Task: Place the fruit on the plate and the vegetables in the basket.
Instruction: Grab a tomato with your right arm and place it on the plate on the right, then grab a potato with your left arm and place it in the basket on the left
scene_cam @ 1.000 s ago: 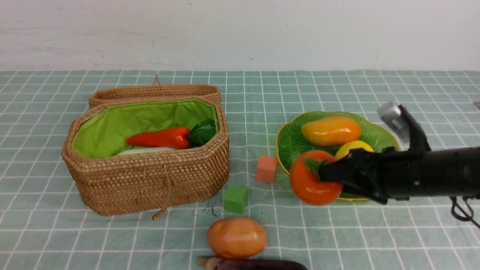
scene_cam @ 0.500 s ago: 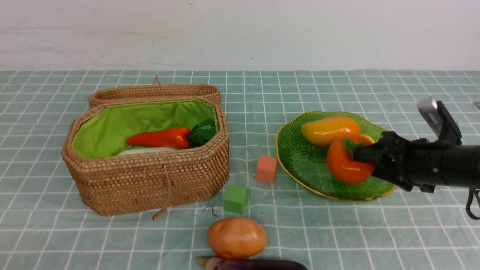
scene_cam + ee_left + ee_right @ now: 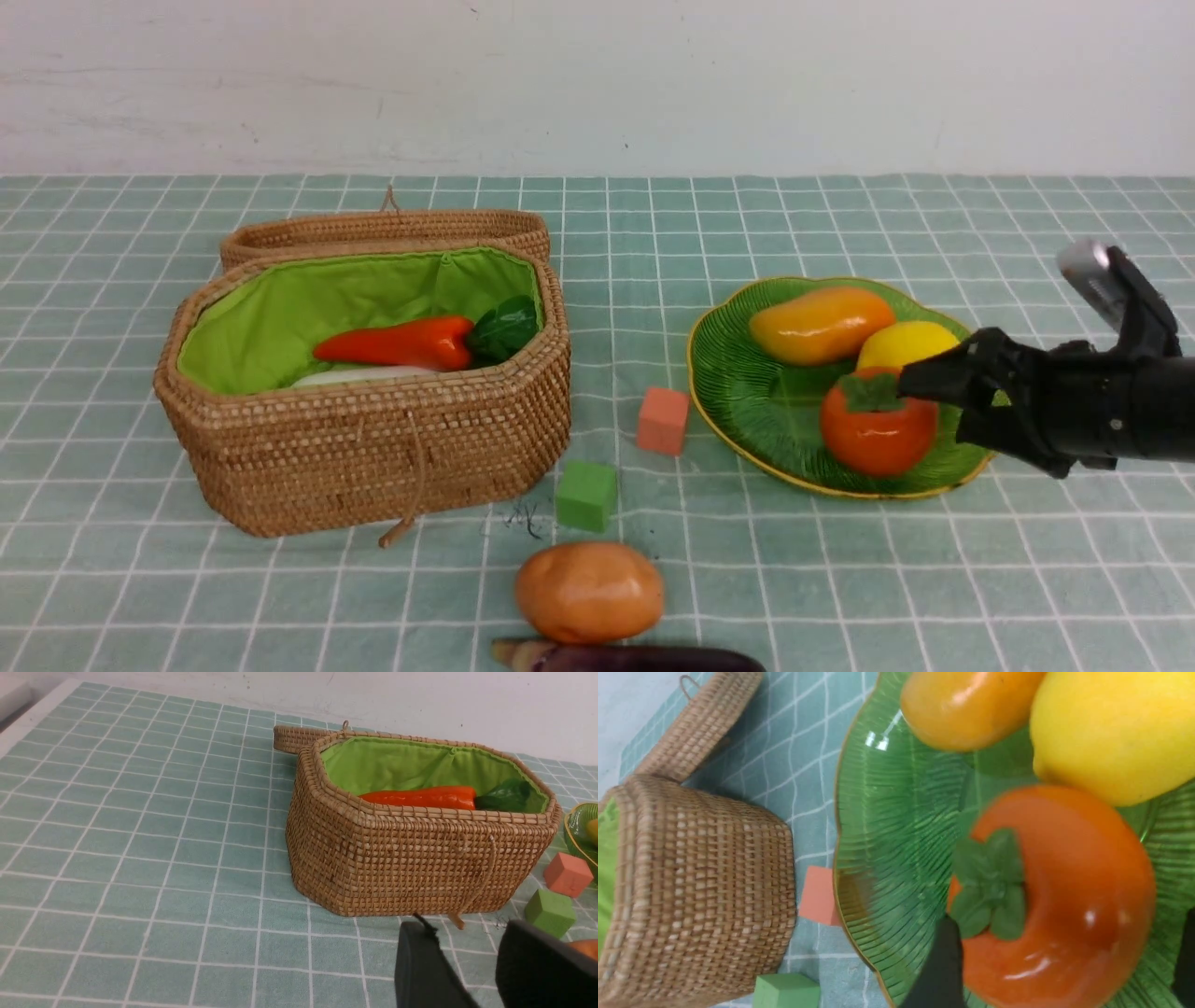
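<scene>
The persimmon (image 3: 878, 434) rests on the green plate (image 3: 747, 392), beside the mango (image 3: 820, 324) and lemon (image 3: 904, 345). My right gripper (image 3: 934, 408) hovers at the persimmon's right side, open, its fingers straddling the fruit with a gap showing in the right wrist view (image 3: 1064, 961). The wicker basket (image 3: 373, 439) holds the carrot (image 3: 397, 343) and the white radish (image 3: 359, 375). The potato (image 3: 588, 591) and eggplant (image 3: 635, 659) lie on the cloth near the front edge. My left gripper (image 3: 467, 938) is open and empty, raised in front of the basket (image 3: 411, 858).
An orange cube (image 3: 664, 420) and a green cube (image 3: 586, 495) sit between basket and plate. The basket's lid (image 3: 383, 229) lies open behind it. The table is covered with a green checked cloth.
My right gripper carried the persimmon from the plate's front rim to over the plate, then opened; the persimmon now sits on the plate. The left arm stayed put.
</scene>
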Robot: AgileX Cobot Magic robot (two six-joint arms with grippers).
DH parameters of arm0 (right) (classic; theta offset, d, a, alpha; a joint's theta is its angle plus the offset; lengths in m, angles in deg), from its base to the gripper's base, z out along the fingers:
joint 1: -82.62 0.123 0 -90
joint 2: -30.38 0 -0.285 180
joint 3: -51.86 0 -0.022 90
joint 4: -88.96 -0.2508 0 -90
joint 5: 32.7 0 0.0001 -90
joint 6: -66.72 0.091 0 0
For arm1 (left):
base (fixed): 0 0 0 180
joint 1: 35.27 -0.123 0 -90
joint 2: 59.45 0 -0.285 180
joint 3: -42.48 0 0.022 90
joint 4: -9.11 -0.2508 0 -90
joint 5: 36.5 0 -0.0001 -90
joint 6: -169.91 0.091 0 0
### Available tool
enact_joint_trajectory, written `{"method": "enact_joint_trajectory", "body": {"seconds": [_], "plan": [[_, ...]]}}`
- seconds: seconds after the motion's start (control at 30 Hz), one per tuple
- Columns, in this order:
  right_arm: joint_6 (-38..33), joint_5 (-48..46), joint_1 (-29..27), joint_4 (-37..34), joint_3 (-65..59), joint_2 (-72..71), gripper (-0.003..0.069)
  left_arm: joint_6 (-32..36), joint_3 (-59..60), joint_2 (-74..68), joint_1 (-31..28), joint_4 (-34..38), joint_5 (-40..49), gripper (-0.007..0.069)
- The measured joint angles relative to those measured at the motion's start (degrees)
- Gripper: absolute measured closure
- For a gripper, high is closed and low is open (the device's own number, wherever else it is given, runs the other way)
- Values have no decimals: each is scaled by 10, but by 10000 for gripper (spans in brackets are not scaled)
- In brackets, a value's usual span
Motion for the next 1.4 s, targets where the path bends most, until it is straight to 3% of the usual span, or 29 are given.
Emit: {"method": "enact_joint_trajectory", "body": {"seconds": [0.13,0.37,0.43,0.47,0.63,0.77,0.87,0.93,1.0,1.17,1.4], "plan": [[0,-47,-24,42,0,-64,16,0,0,0,0,0,0,386],[48,-166,-35,154,0,-181,129,0,0,0,0,0,0,386],[112,-203,-35,258,0,-244,200,0,0,0,0,0,0,386],[118,-205,-35,267,0,-248,206,0,0,0,0,0,0,386],[287,-232,-34,513,-1,-375,368,0,0,0,0,0,0,386],[361,-207,-34,609,-18,-463,497,0,0,0,0,0,0,386],[413,-174,-33,633,-32,-532,592,0,0,0,0,0,0,386],[431,-168,-26,634,-34,-556,615,0,0,0,0,0,0,386],[452,-165,8,633,-34,-604,657,0,0,0,0,0,0,386],[459,-181,56,612,-34,-676,671,0,0,0,0,0,0,386],[460,-202,64,602,-34,-731,671,0,0,0,0,0,0,386]]}}
